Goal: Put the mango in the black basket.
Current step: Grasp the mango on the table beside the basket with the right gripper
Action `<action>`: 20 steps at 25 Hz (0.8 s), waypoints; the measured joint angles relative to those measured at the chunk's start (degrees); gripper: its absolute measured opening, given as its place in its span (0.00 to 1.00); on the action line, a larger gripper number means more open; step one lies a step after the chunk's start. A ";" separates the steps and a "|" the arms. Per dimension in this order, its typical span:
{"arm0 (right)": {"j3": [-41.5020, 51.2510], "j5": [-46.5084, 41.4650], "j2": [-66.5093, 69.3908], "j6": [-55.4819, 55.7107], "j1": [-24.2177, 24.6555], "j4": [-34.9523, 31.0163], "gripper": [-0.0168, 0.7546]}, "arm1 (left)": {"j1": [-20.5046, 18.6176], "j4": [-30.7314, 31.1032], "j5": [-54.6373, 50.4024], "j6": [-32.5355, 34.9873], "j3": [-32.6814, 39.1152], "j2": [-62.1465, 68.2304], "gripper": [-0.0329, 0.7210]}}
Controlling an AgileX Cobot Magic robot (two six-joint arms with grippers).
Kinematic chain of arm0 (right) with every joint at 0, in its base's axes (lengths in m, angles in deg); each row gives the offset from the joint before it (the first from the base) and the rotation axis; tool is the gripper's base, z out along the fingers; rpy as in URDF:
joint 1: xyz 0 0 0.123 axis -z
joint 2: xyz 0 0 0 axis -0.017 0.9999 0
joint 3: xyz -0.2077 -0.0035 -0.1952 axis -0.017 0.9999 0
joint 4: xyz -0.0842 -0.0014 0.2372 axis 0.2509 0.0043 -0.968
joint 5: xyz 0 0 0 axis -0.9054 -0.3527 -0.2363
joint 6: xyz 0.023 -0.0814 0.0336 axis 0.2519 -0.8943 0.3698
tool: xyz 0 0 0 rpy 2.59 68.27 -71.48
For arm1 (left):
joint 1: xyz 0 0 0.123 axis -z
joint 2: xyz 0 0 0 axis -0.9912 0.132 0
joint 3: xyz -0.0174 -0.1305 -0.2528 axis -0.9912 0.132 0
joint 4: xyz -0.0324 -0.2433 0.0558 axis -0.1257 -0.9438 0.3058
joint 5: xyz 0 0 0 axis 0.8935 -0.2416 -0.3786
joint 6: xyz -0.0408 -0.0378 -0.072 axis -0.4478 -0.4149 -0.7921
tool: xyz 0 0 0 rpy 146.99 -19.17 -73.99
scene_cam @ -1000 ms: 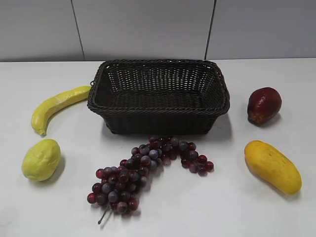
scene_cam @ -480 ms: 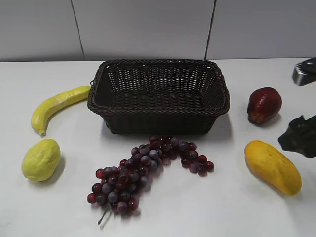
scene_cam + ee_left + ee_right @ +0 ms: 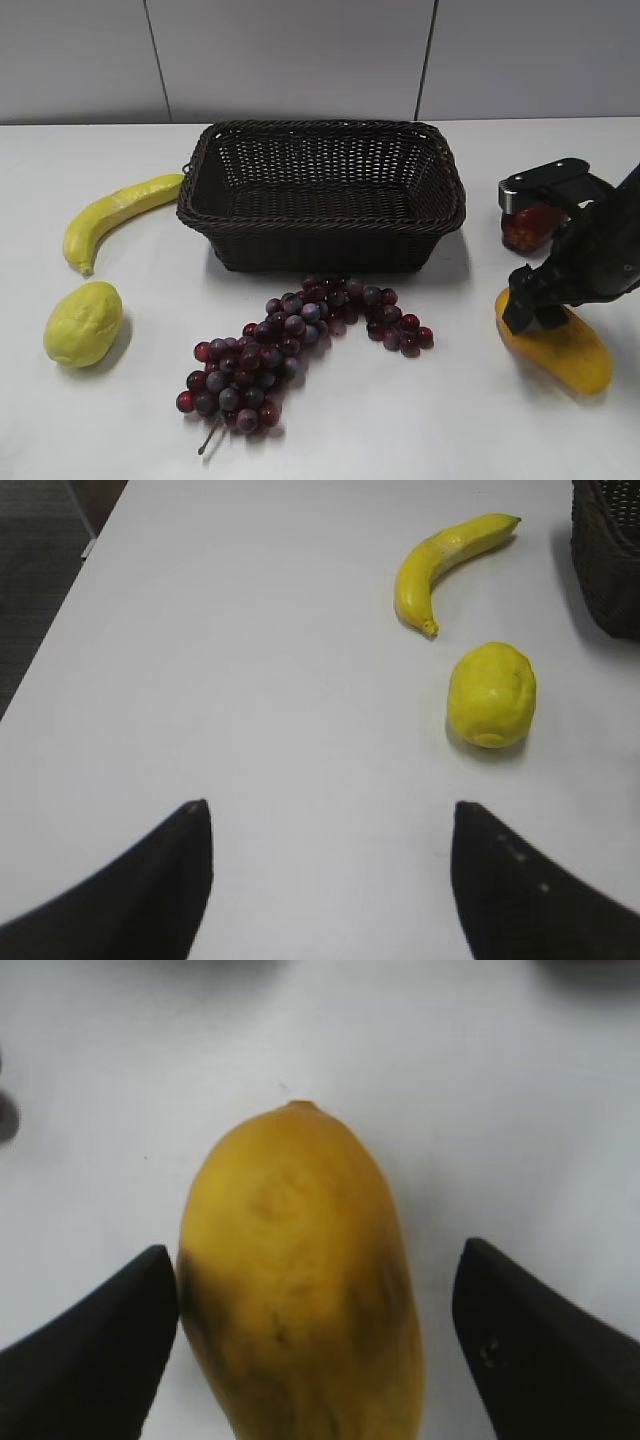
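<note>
The right pincer [image 3: 527,305] has come down wide open, straddling the mango [image 3: 300,1280], not gripping.

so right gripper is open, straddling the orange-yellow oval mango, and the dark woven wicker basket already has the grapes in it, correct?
Not quite: the dark woven wicker basket is empty. The exterior view shows the dark red grape bunch on the table in front of it. The rest holds: the right gripper is open, straddling the orange-yellow oval mango.

Bare table [image 3: 520,1080] beside mango [image 3: 300,1280], red fruit [image 3: 527,228] close behind, black basket [image 3: 320,190] open-topped
</note>
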 joint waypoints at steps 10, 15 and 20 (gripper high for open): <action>-0.42 0.75 5.30 -3.41 0.00 -2.95 0.80 | 0.00 0.00 0.00 0.00 0.00 0.00 0.78; -0.86 -0.01 5.36 -3.49 0.00 -2.95 0.79 | 0.00 0.00 0.00 0.00 0.00 0.00 0.78; -5.82 -9.77 3.31 -3.49 0.00 -2.86 0.79 | 0.00 0.00 0.00 0.00 0.00 0.00 0.78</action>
